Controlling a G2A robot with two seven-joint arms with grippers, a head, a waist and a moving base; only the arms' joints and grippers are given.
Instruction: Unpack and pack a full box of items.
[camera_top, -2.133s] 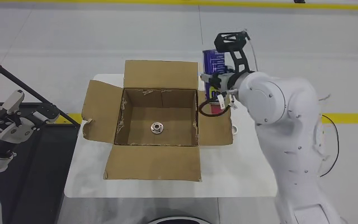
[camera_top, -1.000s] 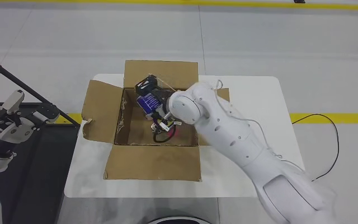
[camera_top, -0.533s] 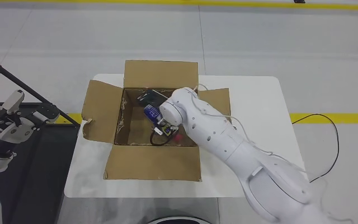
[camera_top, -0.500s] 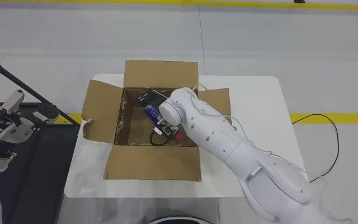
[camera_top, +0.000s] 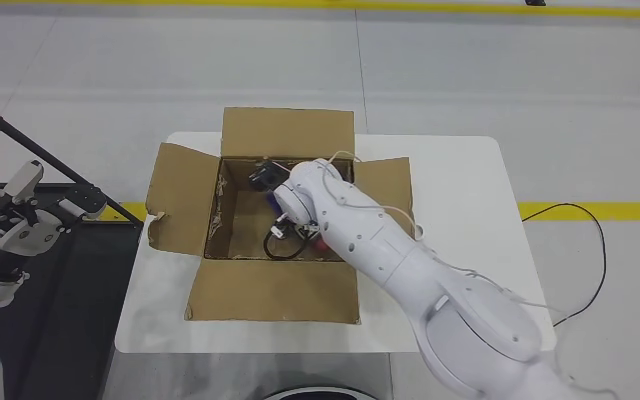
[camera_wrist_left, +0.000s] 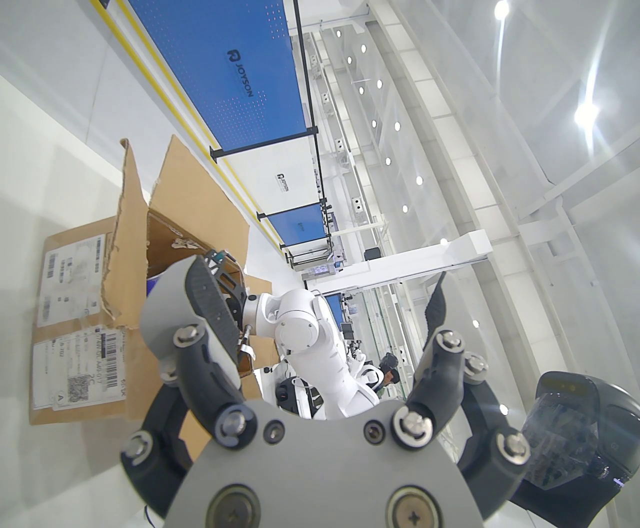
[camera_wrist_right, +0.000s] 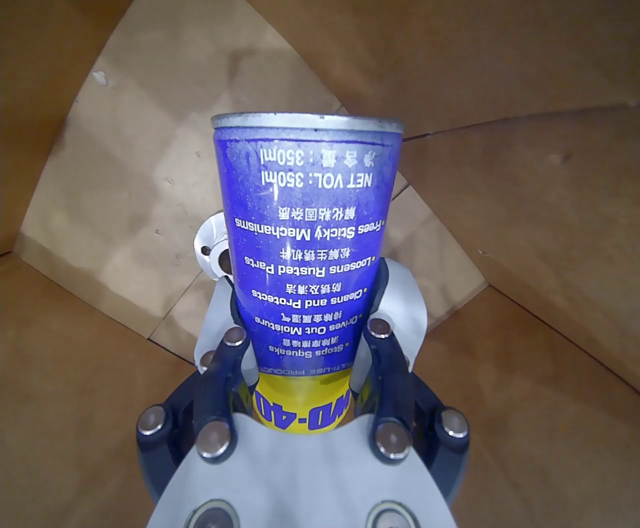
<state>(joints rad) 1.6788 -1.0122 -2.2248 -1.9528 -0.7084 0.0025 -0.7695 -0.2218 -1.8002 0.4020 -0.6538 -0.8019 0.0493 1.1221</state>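
At the far left we see a dark platform (camera_top: 70, 300) beside the table (camera_top: 460, 170), and above it the left gripper (camera_wrist_left: 320, 300), off the table and well apart from the box (camera_top: 288, 130). Its fingers (camera_wrist_left: 210, 300) are spread wide with nothing between them. It points upward into a tall hall with a white ceiling (camera_wrist_left: 500, 150), rows of lights and blue panels (camera_wrist_left: 240, 85) along one wall.

The table is white with rounded corners and stands on a grey floor (camera_top: 150, 60). The cardboard box sits left of its middle, all four flaps folded outward, the far one standing up. In the left wrist view we see paper labels on its side.

The right arm comes in from the right and bends down into the box. The right gripper (camera_wrist_right: 307, 300) is clamped on a blue can (camera_wrist_right: 307, 240), one finger on each side, the can's base pointing at the box floor. A round metal flange (camera_wrist_right: 210, 247) lies on that floor just beside the can; we cannot tell whether they touch.

To the right the table is bare white. Beyond it a yellow line (camera_top: 590, 210) crosses the floor, and a black cable (camera_top: 598, 260) loops over it.
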